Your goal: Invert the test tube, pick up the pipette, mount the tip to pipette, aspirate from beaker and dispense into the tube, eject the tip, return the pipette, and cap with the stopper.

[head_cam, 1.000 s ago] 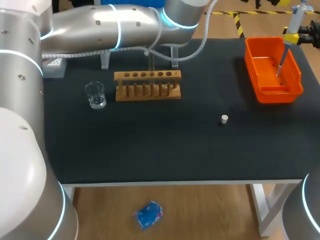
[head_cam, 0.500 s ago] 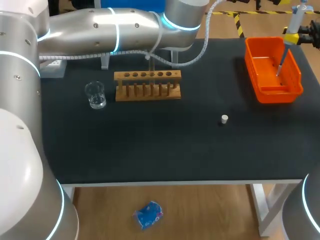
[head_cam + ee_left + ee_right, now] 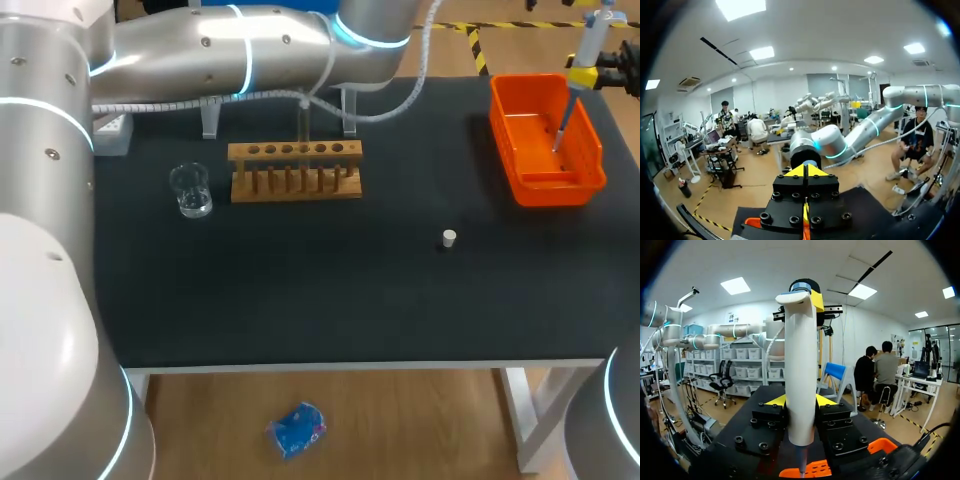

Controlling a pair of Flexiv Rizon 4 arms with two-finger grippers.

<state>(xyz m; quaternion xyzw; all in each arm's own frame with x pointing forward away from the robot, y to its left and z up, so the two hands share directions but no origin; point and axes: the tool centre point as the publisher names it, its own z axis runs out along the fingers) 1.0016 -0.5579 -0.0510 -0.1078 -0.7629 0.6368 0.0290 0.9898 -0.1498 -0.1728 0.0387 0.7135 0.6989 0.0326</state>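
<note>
Spanning most of the head view, the black table (image 3: 300, 290) is crossed along its far edge by the left arm (image 3: 220, 45), which is stretched in from the left above the wooden rack (image 3: 295, 170). The left gripper (image 3: 807, 170) is shown most clearly in its own wrist view, where the yellow tips are pressed together and nothing is seen between them. The right arm (image 3: 865, 132) is seen ahead of it.

At the table's far right corner the orange bin (image 3: 548, 185) is placed. The right gripper (image 3: 583, 75) is held above it, its fingers clamped from both sides on the pipette (image 3: 592, 35). The pipette is kept nearly upright, with its thin lower end pointed down into the bin. In the right wrist view the white barrel of the pipette (image 3: 801, 365) is gripped between the yellow tips.

The rack is set at the far middle of the table, and the glass beaker (image 3: 190, 190) is stood just beside its left end. The test tube (image 3: 302, 120) is seen upright at the rack's back row; whether it is seated in a hole cannot be told. The white stopper (image 3: 450, 238) is left alone near the table's middle, well apart from rack and bin.
</note>
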